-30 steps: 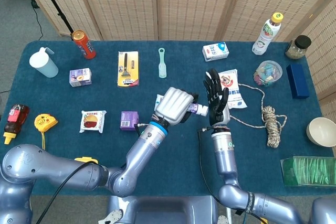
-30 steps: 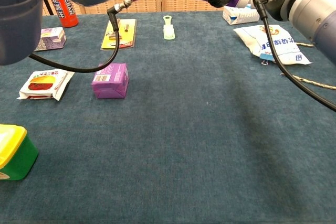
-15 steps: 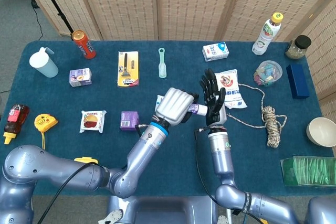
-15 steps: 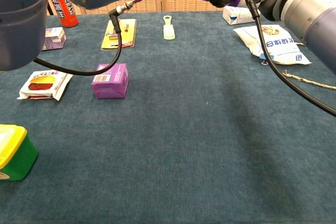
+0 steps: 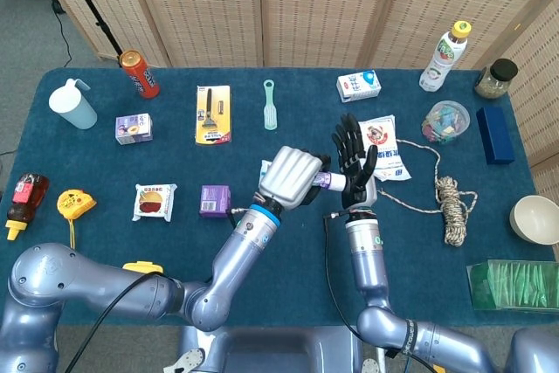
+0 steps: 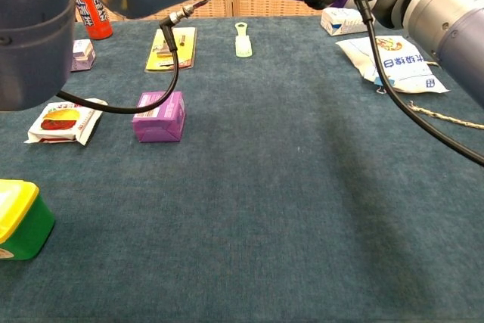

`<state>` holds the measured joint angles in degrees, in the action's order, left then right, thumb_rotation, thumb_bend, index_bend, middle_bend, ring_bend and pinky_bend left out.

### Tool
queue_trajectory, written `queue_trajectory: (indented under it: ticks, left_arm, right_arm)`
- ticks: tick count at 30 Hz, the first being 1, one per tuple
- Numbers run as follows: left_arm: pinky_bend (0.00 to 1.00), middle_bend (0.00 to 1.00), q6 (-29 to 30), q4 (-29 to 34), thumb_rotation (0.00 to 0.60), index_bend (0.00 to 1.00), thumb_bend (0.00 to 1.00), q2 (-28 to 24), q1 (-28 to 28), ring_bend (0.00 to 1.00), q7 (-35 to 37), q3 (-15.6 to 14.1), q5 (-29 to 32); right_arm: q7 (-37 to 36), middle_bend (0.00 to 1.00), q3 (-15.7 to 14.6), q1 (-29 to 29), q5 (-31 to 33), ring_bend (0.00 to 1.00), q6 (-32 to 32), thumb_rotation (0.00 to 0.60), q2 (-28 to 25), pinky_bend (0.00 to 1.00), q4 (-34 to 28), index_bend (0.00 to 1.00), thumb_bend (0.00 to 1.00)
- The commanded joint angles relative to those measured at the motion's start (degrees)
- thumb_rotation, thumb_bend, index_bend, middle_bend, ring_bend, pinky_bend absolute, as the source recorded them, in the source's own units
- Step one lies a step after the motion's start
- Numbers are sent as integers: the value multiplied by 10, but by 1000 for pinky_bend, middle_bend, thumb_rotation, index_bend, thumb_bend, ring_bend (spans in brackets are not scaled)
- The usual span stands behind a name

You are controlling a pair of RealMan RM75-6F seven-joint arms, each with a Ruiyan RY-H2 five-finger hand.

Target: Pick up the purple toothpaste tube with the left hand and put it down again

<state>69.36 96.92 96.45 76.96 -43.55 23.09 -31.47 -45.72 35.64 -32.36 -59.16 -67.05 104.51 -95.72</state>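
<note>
Purple toothpaste tube (image 5: 325,182) gripped in the left hand (image 5: 290,176), fingers curled round it, lifted clear of the blue desk (image 5: 288,259) near its middle. Right hand (image 5: 354,162) raised just beside the tube's cap end, fingers spread and upright, nothing held. Small purple box (image 6: 159,116) noted to the left.

Razor pack (image 5: 212,113) beside green comb (image 5: 270,104).

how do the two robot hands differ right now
The left robot hand is silver-backed, curled around the purple toothpaste tube, holding it above the blue table. The right robot hand is black, upright, fingers spread, holding nothing. Both sit mid-table, close together.
</note>
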Motion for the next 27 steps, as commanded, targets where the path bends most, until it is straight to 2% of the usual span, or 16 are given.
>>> queue_trajectory:
  ticks: [1, 27]
  left_arm:
    - [612, 558, 1, -1, 600, 517, 503, 2, -2, 507, 4, 2, -3]
    - [612, 564, -2, -7, 600, 517, 504, 16, -27, 506, 45, 8, -44]
  right_arm:
    - [-3, 0, 1, 1, -2, 0, 0, 6, 1, 0, -1, 0, 0]
    - [-37, 0, 14, 10, 6, 0, 15, 9, -4, 0, -7, 0, 0]
